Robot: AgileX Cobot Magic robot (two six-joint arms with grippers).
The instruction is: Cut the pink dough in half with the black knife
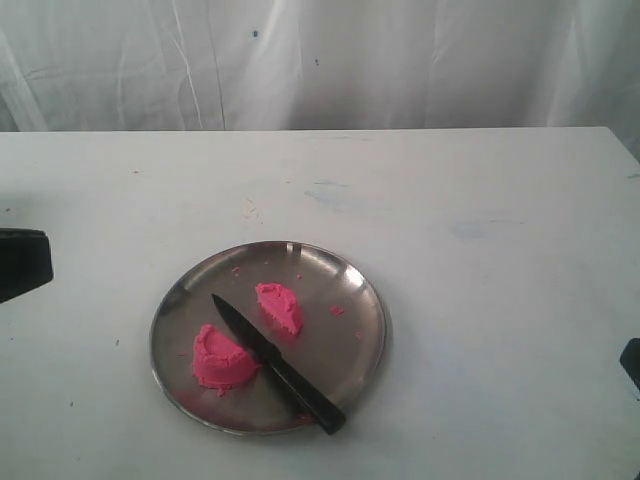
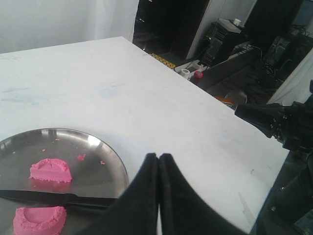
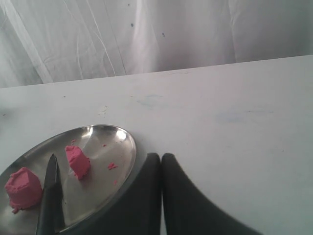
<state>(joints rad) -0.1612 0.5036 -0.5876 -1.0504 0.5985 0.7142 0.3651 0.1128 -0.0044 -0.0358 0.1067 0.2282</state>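
The pink dough lies in two half-mound pieces on a round metal plate (image 1: 350,340): one piece (image 1: 223,358) at the plate's near left, the other (image 1: 280,308) towards the middle. Between them rests the black knife (image 1: 275,361), blade pointing to the far left, handle over the plate's near rim. In the left wrist view both pieces (image 2: 50,170) (image 2: 39,219) and the knife (image 2: 54,198) show beside my left gripper (image 2: 159,156), which is shut and empty. My right gripper (image 3: 161,156) is shut too, off the plate's (image 3: 124,147) edge, with the pieces (image 3: 77,161) (image 3: 22,187) and knife (image 3: 50,198) in view.
Tiny pink crumbs (image 1: 337,311) dot the plate. The white table (image 1: 480,250) stretches wide around it, backed by a white curtain (image 1: 320,60). Only dark bits of the arms show at the exterior view's left edge (image 1: 20,262) and right edge (image 1: 632,360).
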